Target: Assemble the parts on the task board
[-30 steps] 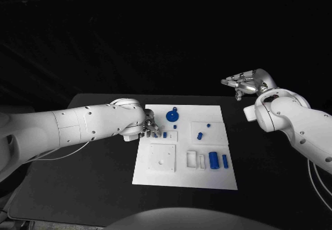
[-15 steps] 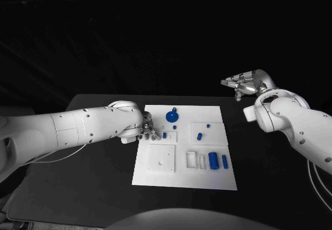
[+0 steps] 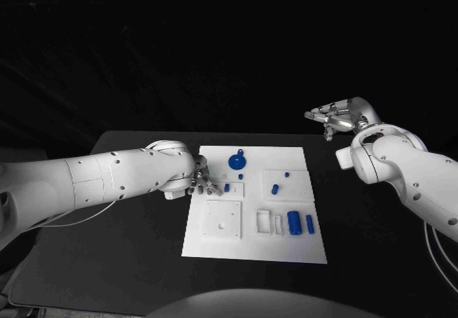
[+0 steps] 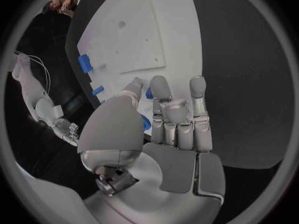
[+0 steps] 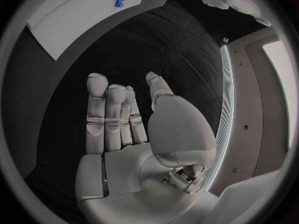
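Note:
The white task board [image 3: 253, 248] lies in the middle of the black table. My left hand [image 3: 202, 180] hovers at the board's left edge, fingers stretched out [image 4: 177, 109] and holding nothing. A small blue peg [image 3: 226, 188] stands just right of its fingertips; the left wrist view shows this peg [image 4: 149, 92] between thumb tip and fingertip, apart from both. Farther back sits a round blue part [image 3: 237, 159], with several small blue pegs and two blue cylinders [image 3: 296, 222] to the right. My right hand [image 3: 339, 116] is raised beyond the table's far right corner, fingers spread [image 5: 118, 114] and empty.
A white square plate [image 3: 224, 218] with a hole lies on the board near my left hand, with white slotted holders [image 3: 270, 222] next to it. Bare black table [image 3: 105, 252] flanks the board on both sides. The right wrist view shows the board [image 5: 69, 15] far off.
My left hand has drawn back slightly to the left and toward me, and the small blue peg now stands uncovered beside its fingertips. The right hand has hardly moved.

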Robot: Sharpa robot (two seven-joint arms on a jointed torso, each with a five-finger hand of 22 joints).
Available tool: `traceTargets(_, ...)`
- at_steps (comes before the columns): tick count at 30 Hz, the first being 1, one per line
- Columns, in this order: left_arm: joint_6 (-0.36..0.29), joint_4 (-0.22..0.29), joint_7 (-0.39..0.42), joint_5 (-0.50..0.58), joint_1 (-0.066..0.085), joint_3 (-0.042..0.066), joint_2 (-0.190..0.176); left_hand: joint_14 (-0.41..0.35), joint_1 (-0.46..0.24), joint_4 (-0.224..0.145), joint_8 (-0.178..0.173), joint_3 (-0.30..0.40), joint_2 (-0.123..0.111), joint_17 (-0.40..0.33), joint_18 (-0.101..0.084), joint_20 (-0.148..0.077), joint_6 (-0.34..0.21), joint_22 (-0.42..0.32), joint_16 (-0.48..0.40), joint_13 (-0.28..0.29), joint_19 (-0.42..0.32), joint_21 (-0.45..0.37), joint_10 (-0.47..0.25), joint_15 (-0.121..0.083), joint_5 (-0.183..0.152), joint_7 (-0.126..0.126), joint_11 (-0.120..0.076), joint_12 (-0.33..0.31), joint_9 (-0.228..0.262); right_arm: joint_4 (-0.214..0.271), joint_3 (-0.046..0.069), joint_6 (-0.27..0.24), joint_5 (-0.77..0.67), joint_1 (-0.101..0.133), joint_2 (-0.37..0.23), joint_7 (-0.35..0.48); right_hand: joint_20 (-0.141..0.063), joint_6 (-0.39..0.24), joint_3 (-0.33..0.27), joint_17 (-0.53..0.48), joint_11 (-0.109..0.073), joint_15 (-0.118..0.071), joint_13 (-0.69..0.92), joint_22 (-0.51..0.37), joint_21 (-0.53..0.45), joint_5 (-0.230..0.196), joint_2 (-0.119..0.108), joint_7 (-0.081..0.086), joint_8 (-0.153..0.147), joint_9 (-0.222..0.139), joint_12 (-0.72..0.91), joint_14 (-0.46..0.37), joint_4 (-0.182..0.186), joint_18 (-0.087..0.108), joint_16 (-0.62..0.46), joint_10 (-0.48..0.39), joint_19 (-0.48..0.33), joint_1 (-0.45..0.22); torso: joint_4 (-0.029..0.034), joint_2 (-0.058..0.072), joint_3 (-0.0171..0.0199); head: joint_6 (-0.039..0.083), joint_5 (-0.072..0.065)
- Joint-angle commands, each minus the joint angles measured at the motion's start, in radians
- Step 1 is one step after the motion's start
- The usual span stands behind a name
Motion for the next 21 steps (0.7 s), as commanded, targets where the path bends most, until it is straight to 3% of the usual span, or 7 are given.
traceTargets(1,-0.005,0.004,0.006,0.018,0.000,0.000,-0.002,-0.010,-0.014,0.036,-0.005,-0.115,-0.026,-0.014,-0.007,-0.006,-0.005,-0.001,-0.009,-0.004,0.002,-0.005,0.049,0.000,-0.019,0.008,0.001,-0.009,-0.002,0.000,0.000,0.012,-0.001,-0.002,0.001,0.006,0.001,-0.001,0.000,-0.002,0.002,0.003,-0.002,0.040,-0.005,0.004,0.001,0.001,0.000,-0.001,-0.004,-0.007,0.005,0.003,-0.002,-0.009,0.005,-0.007,0.0001,0.000,0.0003,0.001,-0.001)
traceTargets(4,0.000,0.006,0.007,0.029,0.000,0.001,-0.007,-0.013,0.042,0.107,-0.010,-0.198,-0.029,-0.019,-0.020,-0.015,-0.007,-0.002,-0.014,-0.009,0.001,-0.011,0.049,-0.001,-0.017,0.011,0.002,-0.015,-0.003,-0.001,0.000,0.013,-0.001,-0.003,0.001,0.006,0.001,-0.001,0.000,-0.002,0.002,0.003,-0.002,0.040,-0.005,0.004,0.001,0.001,0.000,-0.001,-0.004,-0.007,0.005,0.003,-0.002,-0.009,0.005,-0.007,-0.0002,-0.001,0.0009,0.002,-0.001)
traceTargets(12,0.029,0.027,0.027,0.111,0.001,0.001,-0.038,-0.076,0.064,0.079,-0.042,-0.212,-0.017,-0.060,-0.037,-0.015,-0.077,-0.012,-0.072,-0.033,-0.036,-0.045,0.010,0.012,-0.018,0.038,0.025,-0.086,-0.013,-0.003,0.000,0.012,0.000,-0.005,0.001,0.007,0.001,-0.001,0.000,-0.002,0.002,0.003,-0.002,0.040,-0.005,0.004,0.001,0.001,0.000,-0.001,-0.004,-0.007,0.005,0.003,-0.002,-0.009,0.005,-0.007,-0.0005,0.000,0.0009,0.008,-0.001)
traceTargets(14,0.043,0.037,0.045,0.170,0.003,0.004,-0.058,-0.156,0.097,0.030,-0.093,-0.195,0.018,-0.091,-0.038,0.007,-0.169,-0.038,-0.136,-0.060,-0.093,-0.097,-0.069,0.039,-0.014,0.075,0.051,-0.163,-0.068,-0.003,0.000,0.013,0.000,-0.007,0.001,0.008,0.001,-0.003,0.000,-0.002,0.002,0.003,-0.002,0.040,-0.007,0.004,0.001,0.002,-0.001,-0.001,-0.004,-0.007,0.003,0.004,-0.002,-0.009,0.005,-0.006,-0.0005,-0.001,0.0009,0.014,-0.001)
traceTargets(17,0.053,0.050,0.070,0.217,0.012,0.008,-0.087,-0.201,0.110,-0.093,-0.090,-0.208,0.075,-0.153,-0.038,0.040,-0.184,-0.121,-0.217,-0.138,-0.109,-0.193,-0.075,0.071,0.002,0.098,0.074,-0.284,-0.269,-0.003,0.000,0.013,0.001,-0.008,0.000,0.008,0.001,-0.003,0.000,-0.002,0.002,0.003,-0.002,0.040,-0.007,0.004,0.001,0.002,-0.001,-0.001,-0.004,-0.007,0.003,0.004,-0.002,-0.009,0.005,-0.006,0.0008,-0.001,0.0008,0.017,-0.006)
traceTargets(18,0.054,0.054,0.078,0.230,0.015,0.009,-0.094,-0.208,0.126,-0.106,-0.091,-0.201,0.088,-0.159,-0.038,0.042,-0.190,-0.127,-0.224,-0.146,-0.111,-0.202,-0.091,0.072,0.023,0.098,0.074,-0.299,-0.288,-0.003,0.000,0.013,0.001,-0.008,0.000,0.008,0.001,-0.003,0.000,-0.002,0.002,0.003,-0.002,0.040,-0.007,0.004,0.001,0.002,-0.001,-0.001,-0.004,-0.007,0.003,0.004,-0.002,-0.009,0.005,-0.006,0.0009,-0.001,0.0008,0.018,-0.007)
traceTargets(21,0.048,0.068,0.137,0.270,0.030,0.013,-0.116,-0.273,0.220,-0.181,-0.097,-0.184,0.136,-0.205,-0.038,0.067,-0.199,-0.175,-0.313,-0.201,-0.153,-0.266,-0.154,0.099,0.184,0.112,0.091,-0.376,-0.366,-0.005,0.000,0.012,0.004,-0.009,-0.001,0.010,0.001,-0.006,0.000,-0.002,0.003,0.004,-0.002,0.040,-0.010,0.004,0.001,0.003,-0.001,-0.001,-0.004,-0.008,0.003,0.004,-0.002,-0.010,0.005,-0.007,0.0010,-0.001,0.0009,0.024,-0.009)
